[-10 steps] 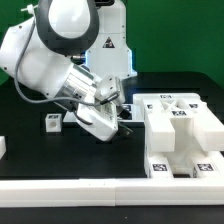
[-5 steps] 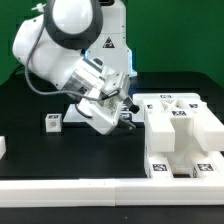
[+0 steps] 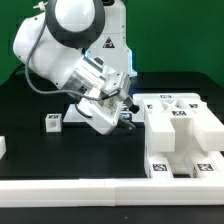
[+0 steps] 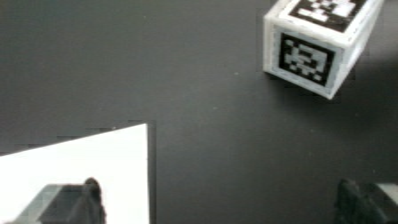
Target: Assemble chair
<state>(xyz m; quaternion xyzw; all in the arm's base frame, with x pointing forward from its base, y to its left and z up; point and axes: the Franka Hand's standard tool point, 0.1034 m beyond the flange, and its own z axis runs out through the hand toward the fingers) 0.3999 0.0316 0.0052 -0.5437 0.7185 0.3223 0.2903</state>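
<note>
The partly built chair (image 3: 176, 128), a white blocky frame with tags, stands at the exterior view's right. A small tagged cube (image 3: 52, 122) sits alone on the black table at the left; the wrist view shows one tagged cube (image 4: 313, 48) beyond the fingers. My gripper (image 3: 119, 118) hangs tilted between the cube and the chair, close to the chair's left side. In the wrist view the gripper (image 4: 222, 205) is open, its dark fingertips (image 4: 71, 205) far apart with mostly table between them. A flat white corner (image 4: 80, 160) lies by one finger; which part it is I cannot tell.
A long plain white rail (image 3: 110, 190) runs along the table's front edge. A small white piece (image 3: 3, 147) shows at the exterior view's left edge. The arm's white base (image 3: 108, 45) stands behind the gripper.
The arm swung toward the exterior view's right and rose a little between one second and half a second ago. It has held still since. The jaws stayed open.
</note>
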